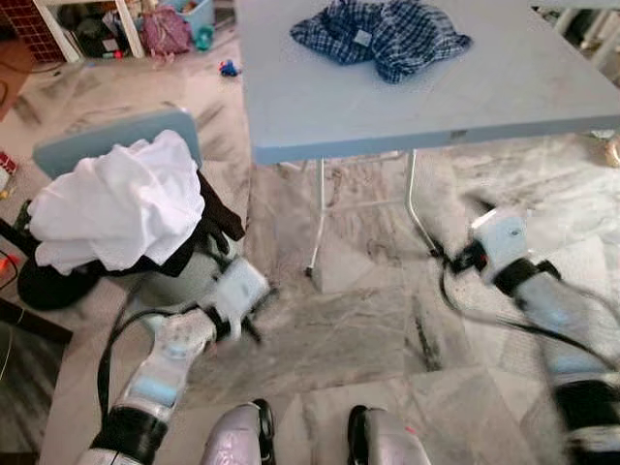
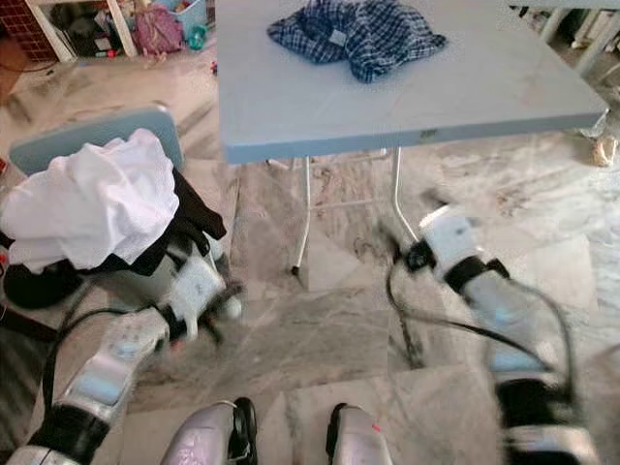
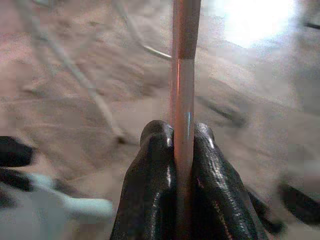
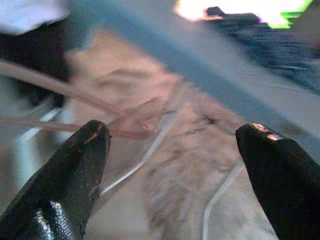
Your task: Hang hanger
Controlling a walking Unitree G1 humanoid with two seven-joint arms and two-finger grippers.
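The left gripper's point(image 3: 183, 165) fingers point(image 3: 150, 190) look like glossy, finely pebbled black rubber, pressed on a smooth, faintly shiny pink hanger point(image 3: 184, 75) rod. Beyond them the floor point(image 1: 368, 320) is veined, polished marble; the table point(image 1: 542, 87) above is matt grey plastic on thin metal legs point(image 1: 320, 223), with soft checked cloth point(image 1: 383, 34) on it.

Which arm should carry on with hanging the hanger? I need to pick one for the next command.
Left, probably. The left gripper is already shut on the thin pink hanger, low beside the chair. The right gripper is open and holds nothing, near the table leg.
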